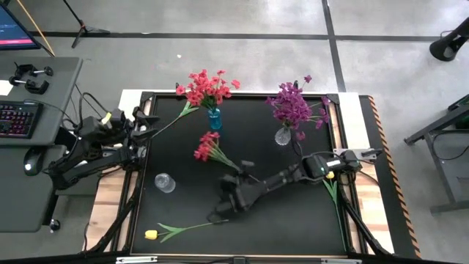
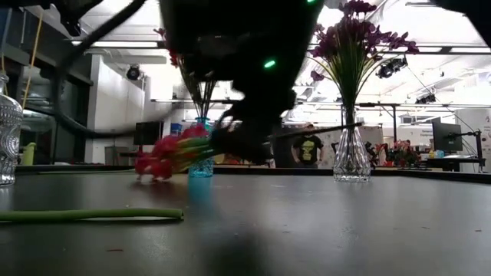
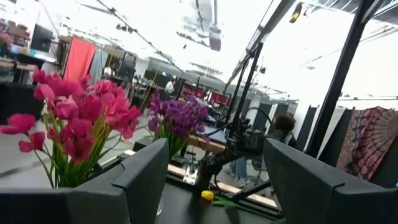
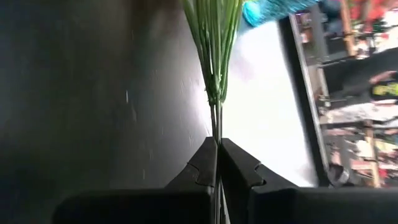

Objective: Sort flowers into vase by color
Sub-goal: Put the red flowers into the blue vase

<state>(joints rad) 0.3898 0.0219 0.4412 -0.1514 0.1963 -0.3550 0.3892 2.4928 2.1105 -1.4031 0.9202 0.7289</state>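
Observation:
My right gripper point(image 1: 236, 180) point(image 4: 217, 142) is out over the middle of the table, shut on the stem of a red-pink flower cluster point(image 1: 207, 145) point(image 2: 163, 156). More red-pink flowers point(image 1: 207, 88) stand in a small blue vase point(image 1: 214, 119), and a separate flower's stem slants toward the left arm. Purple flowers point(image 1: 293, 104) stand in a clear vase point(image 1: 283, 136). One yellow bud point(image 1: 151, 235) lies near the table's front edge. Another point(image 1: 330, 174) lies by the right arm. My left gripper point(image 1: 143, 132) point(image 3: 216, 144) waits open at the table's left edge. My right gripper pinches the red-pink cluster's thin green stems near their bare lower end point(image 4: 216, 121) between its two shut fingers. The stems run on forward along the fingers, toward the table's far left. The cluster slants down from the gripper, blossoms point(image 2: 153, 165) low at the table; whether they touch it, I cannot tell.
An empty clear glass vase point(image 1: 165, 182) point(image 2: 6, 134) stands left of centre. The front yellow bud's stem point(image 2: 92, 215) lies flat near the front edge. A desk with a keyboard point(image 1: 18, 119) stands left of the table. A person point(image 2: 307, 149) shows far behind it.

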